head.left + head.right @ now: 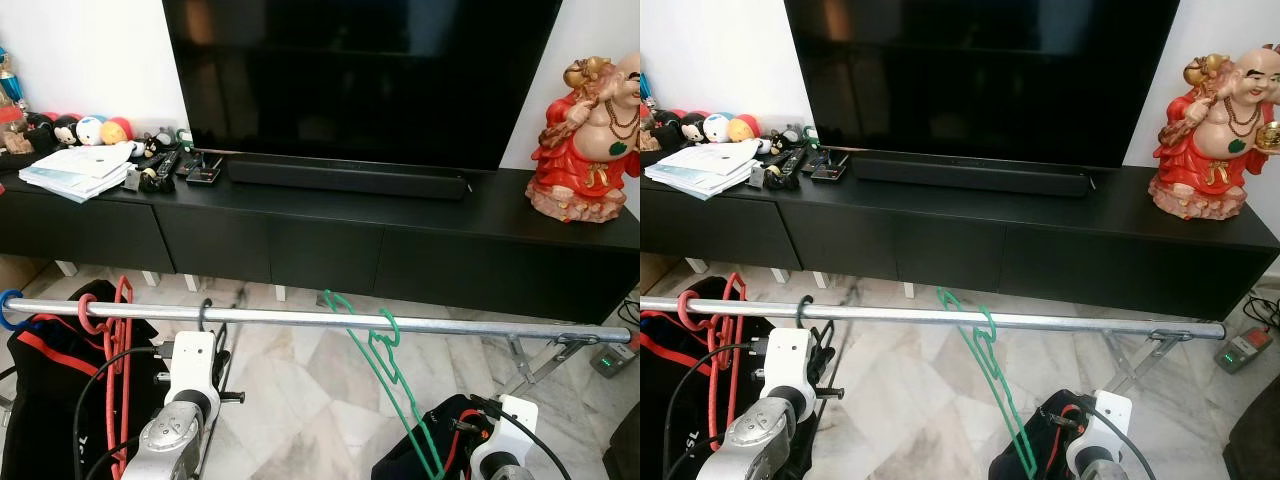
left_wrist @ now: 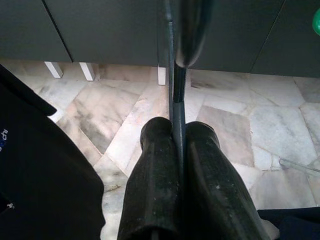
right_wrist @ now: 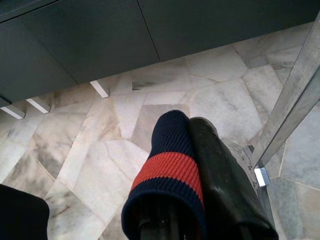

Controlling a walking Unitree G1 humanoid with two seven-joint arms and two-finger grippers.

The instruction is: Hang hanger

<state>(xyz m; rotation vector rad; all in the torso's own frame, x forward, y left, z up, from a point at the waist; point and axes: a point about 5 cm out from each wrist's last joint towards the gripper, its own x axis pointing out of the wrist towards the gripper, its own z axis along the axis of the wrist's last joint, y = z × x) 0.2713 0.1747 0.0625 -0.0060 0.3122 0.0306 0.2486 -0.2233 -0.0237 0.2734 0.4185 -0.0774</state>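
Observation:
A metal rail [image 1: 300, 318] runs across in front of me at waist height. My left gripper [image 2: 177, 131] is shut on the thin wire of a dark hanger [image 2: 175, 95], just below the rail. The dark hanger's hook [image 1: 203, 311] curls over the rail. A green hanger [image 1: 385, 355] hangs tilted on the rail near its middle. A red hanger [image 1: 120, 340] hangs near the rail's left end. My right gripper [image 3: 192, 124] is low at the right, shut with nothing in it; one finger wears a navy and red knitted cover.
A long black TV cabinet [image 1: 300, 240] stands behind the rail, with a TV, a soundbar, papers [image 1: 75, 170] and a red statue [image 1: 590, 140] on it. A black bag [image 1: 40, 400] sits at lower left. Rail support legs [image 1: 530, 360] splay at the right over marble floor.

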